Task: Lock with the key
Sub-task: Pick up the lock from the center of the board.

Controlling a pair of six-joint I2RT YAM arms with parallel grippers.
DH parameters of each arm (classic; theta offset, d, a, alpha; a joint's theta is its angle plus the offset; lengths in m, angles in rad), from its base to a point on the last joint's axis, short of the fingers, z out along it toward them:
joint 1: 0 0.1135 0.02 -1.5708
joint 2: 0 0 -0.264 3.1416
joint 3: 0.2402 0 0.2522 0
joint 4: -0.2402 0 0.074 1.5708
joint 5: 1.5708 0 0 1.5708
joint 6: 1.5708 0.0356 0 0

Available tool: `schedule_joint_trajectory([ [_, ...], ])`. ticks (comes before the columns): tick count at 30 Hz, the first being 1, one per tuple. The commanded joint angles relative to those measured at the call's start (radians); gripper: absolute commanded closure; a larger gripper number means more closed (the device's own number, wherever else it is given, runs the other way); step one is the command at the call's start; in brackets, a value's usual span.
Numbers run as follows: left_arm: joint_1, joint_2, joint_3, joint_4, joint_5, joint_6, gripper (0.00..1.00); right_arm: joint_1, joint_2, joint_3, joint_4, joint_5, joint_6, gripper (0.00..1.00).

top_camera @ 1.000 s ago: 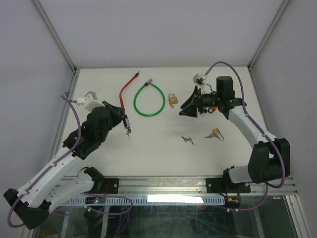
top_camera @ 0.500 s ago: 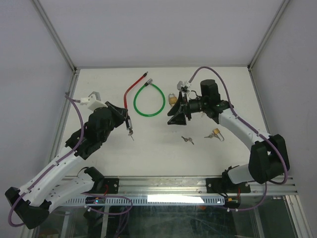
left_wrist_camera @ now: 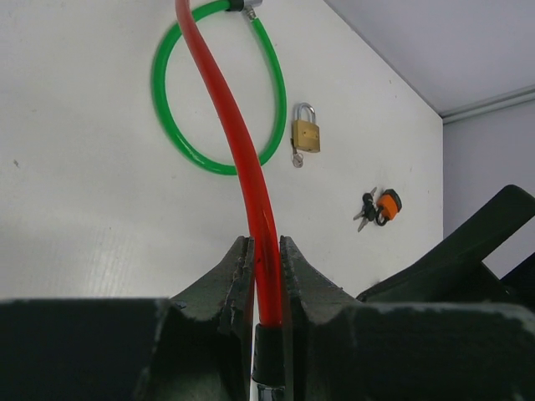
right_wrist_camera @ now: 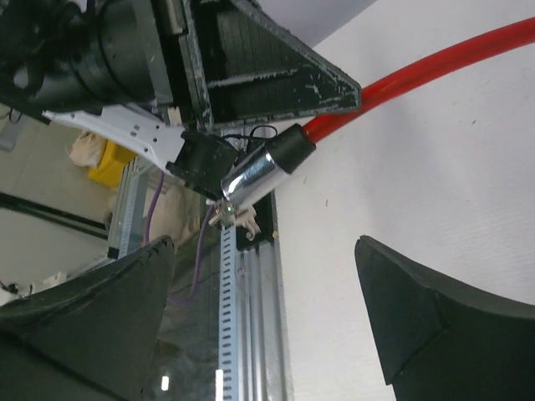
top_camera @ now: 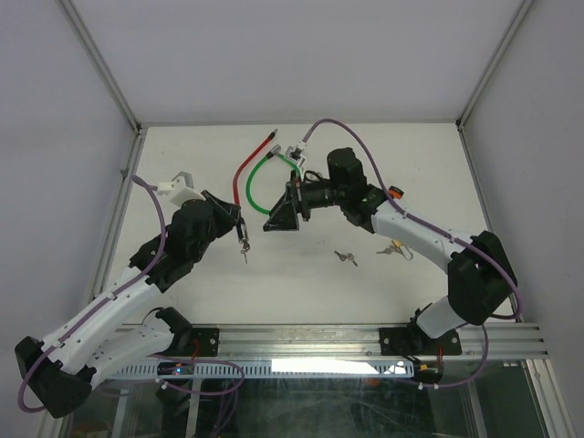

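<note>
The right gripper (right_wrist_camera: 266, 251) stands wide apart short of a red plastic-sheathed cable (right_wrist_camera: 435, 63) with a chrome cylindrical end (right_wrist_camera: 255, 174), beside the left gripper's ribbed black finger (right_wrist_camera: 251, 67); perhaps a key dangles there.

White table (top_camera: 182, 155) bears green cable (left_wrist_camera: 157, 88), brass padlock (left_wrist_camera: 305, 135), keys (top_camera: 345, 257).

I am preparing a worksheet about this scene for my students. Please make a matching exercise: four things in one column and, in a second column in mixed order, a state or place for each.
Things
1. red cable
2. green cable
3. padlock
4. right gripper

States or places
A. wide open, holding nothing
B. brass-coloured, lying on the table
C. clamped in the left gripper
D. forms a loop on the table

Pairs: 1-C, 2-D, 3-B, 4-A
</note>
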Motion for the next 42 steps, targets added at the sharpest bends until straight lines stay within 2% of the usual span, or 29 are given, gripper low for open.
schedule_joint_trajectory([
  [1, -0.019, 0.011, -0.002, 0.119, 0.029, -0.009, 1.0, 0.068, 0.021, 0.083, -0.028, 0.223, 0.134, 0.09],
  [4, -0.025, 0.021, 0.002, 0.124, 0.025, -0.012, 1.0, 0.126, 0.062, 0.111, -0.077, 0.288, 0.149, 0.12],
  [11, -0.036, 0.025, -0.002, 0.124, 0.011, -0.015, 1.0, 0.17, 0.141, 0.151, -0.08, 0.308, 0.209, 0.2],
  [18, -0.038, 0.028, -0.003, 0.124, -0.001, -0.014, 1.0, 0.179, 0.157, 0.135, -0.03, 0.28, 0.278, 0.35],
  [21, -0.038, 0.028, -0.004, 0.124, -0.004, -0.014, 1.0, 0.179, 0.152, 0.119, -0.008, 0.264, 0.304, 0.47],
  [22, -0.039, 0.028, -0.004, 0.124, -0.004, -0.014, 1.0, 0.179, 0.151, 0.112, 0.007, 0.264, 0.304, 0.47],
  [23, -0.039, 0.03, -0.003, 0.123, -0.004, -0.014, 1.0, 0.178, 0.149, 0.105, 0.022, 0.246, 0.323, 0.53],
  [24, -0.039, 0.028, -0.003, 0.124, -0.004, -0.015, 1.0, 0.178, 0.147, 0.097, 0.038, 0.23, 0.336, 0.65],
  [27, -0.039, 0.021, -0.007, 0.128, 0.004, -0.014, 0.99, 0.175, 0.132, 0.076, 0.083, 0.194, 0.342, 0.9],
  [30, -0.038, -0.002, -0.032, 0.15, 0.011, -0.016, 0.8, 0.165, 0.114, 0.051, 0.135, 0.166, 0.348, 1.0],
  [33, -0.038, -0.029, -0.066, 0.189, 0.02, -0.009, 0.63, 0.145, 0.093, 0.019, 0.189, 0.139, 0.362, 1.0],
  [36, -0.039, -0.053, -0.099, 0.237, 0.043, 0.012, 0.5, 0.124, 0.066, -0.018, 0.243, 0.113, 0.361, 1.0],
  [40, -0.039, -0.082, -0.132, 0.286, 0.065, 0.052, 0.32, 0.097, 0.02, -0.06, 0.263, 0.094, 0.293, 1.0],
  [42, -0.039, -0.107, -0.161, 0.321, 0.082, 0.082, 0.19, 0.079, -0.006, -0.083, 0.273, 0.086, 0.266, 1.0],
])
